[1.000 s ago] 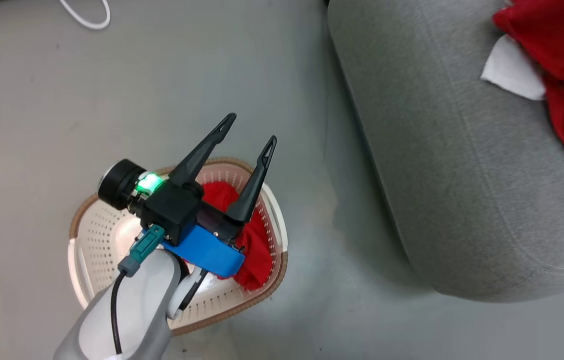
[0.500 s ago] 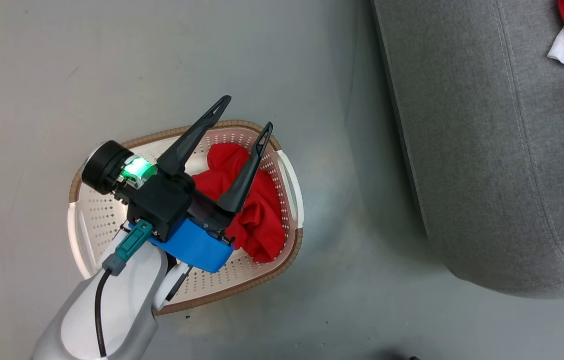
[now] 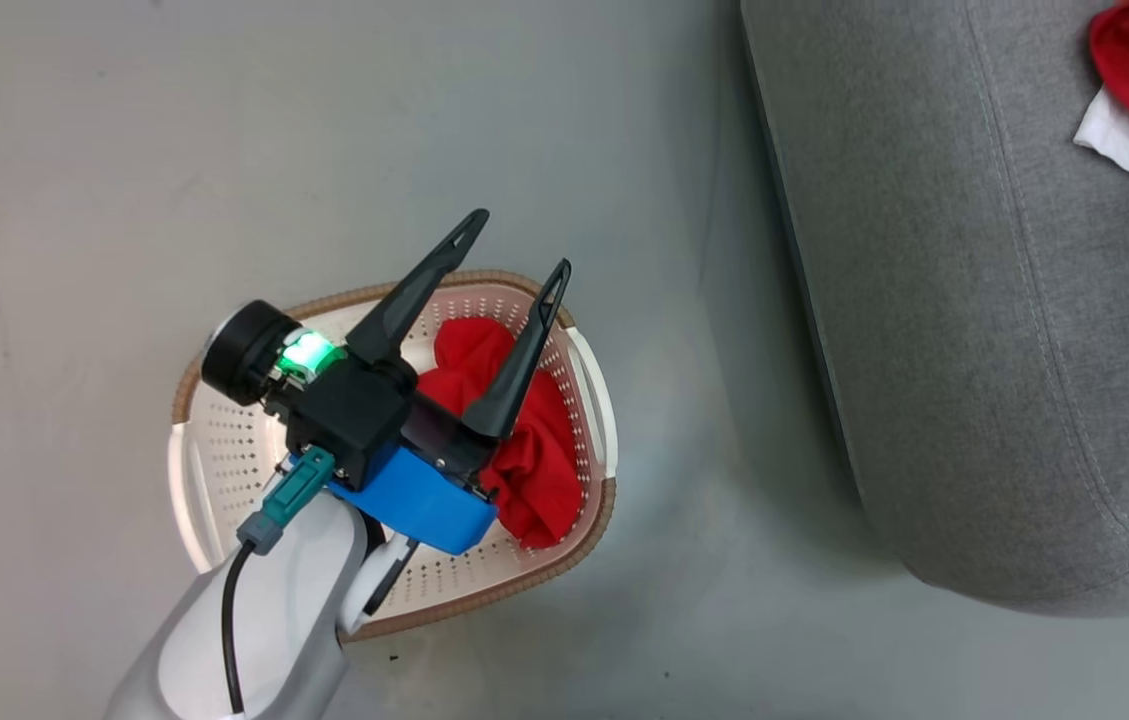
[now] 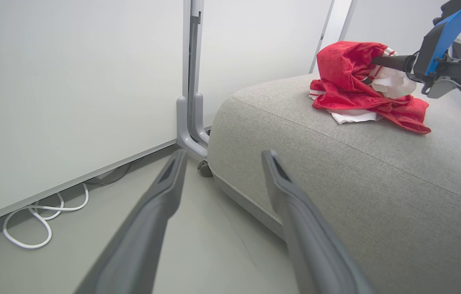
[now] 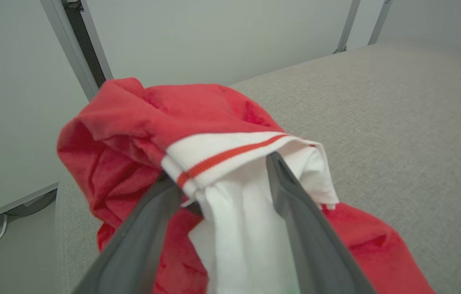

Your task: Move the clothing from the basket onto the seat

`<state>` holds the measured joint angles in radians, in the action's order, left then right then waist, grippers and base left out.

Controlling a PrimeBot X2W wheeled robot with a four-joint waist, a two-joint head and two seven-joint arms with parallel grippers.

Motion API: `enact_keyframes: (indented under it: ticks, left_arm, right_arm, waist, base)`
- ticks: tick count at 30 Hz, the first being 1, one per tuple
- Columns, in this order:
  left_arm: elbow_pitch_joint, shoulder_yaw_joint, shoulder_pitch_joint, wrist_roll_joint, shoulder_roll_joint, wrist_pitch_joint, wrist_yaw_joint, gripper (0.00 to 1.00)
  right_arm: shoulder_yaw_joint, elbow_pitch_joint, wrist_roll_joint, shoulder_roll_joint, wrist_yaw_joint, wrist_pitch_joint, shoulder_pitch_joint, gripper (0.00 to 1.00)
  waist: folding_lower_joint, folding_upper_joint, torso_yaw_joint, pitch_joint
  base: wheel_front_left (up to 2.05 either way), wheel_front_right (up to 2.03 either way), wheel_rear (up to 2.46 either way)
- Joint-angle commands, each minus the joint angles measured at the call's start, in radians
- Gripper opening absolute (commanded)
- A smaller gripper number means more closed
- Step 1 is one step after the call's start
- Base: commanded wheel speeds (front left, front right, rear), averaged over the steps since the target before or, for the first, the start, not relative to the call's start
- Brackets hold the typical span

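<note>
Now the grey sofa [image 3: 974, 300] carries the striped red garment [image 4: 348, 77], draped over our right tool [image 5: 220, 171], whose fingers [image 5: 303, 228] stand wide. Near it on the floor [image 3: 324, 130], the basket [image 3: 214, 470] holds the plain red garment [image 3: 534, 470]. Our left tool [image 3: 521, 240] hovers wide above; we should draw back and tilt down before lowering onto the bunched cloth. A white cable [image 4: 24, 246] lies well away.

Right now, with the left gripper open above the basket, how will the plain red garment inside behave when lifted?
Probably floppy: the plain red garment lies crumpled in folds against the basket wall, so it should sag and dangle from a pinch. Likely light, being loose cloth. The left gripper may catch only one fold, leaving the rest trailing.
</note>
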<state>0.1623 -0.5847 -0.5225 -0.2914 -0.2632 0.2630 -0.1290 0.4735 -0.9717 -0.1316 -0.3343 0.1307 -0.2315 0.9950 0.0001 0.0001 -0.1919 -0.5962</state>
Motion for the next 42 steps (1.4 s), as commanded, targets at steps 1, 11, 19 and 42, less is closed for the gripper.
enact_keyframes:
  ticks: [1, 11, 19, 42]
  left_arm:
    - [0.005, 0.002, 0.009, -0.007, 0.005, 0.003, -0.002, 1.00]
    - [0.057, 0.054, 0.103, -0.037, 0.060, 0.003, -0.002, 1.00]
    - [0.115, 0.116, 0.210, -0.059, 0.101, 0.003, -0.002, 1.00]
    - [0.215, 0.358, 0.405, -0.036, 0.140, 0.003, -0.002, 1.00]
  right_arm:
    - [-0.005, -0.006, 0.009, -0.011, 0.000, -0.007, -0.009, 1.00]
    - [-0.060, -0.054, 0.022, -0.038, 0.000, 0.002, -0.101, 1.00]
    - [-0.117, -0.051, 0.031, -0.041, 0.000, 0.008, -0.228, 1.00]
    - [-0.268, 0.484, 0.000, 0.170, 0.000, 0.053, -0.737, 1.00]
  waist:
    - [-0.0001, -0.0001, 0.010, 0.021]
    - [-0.0001, -0.0001, 0.058, 0.187]
    - [-0.0001, -0.0001, 0.110, 0.355]
    - [-0.0001, -0.0001, 0.218, 0.613]
  base:
    - [0.00, 0.00, 0.00]
    - [0.00, 0.00, 0.00]
    - [0.00, 0.00, 0.00]
    - [0.00, 0.00, 0.00]
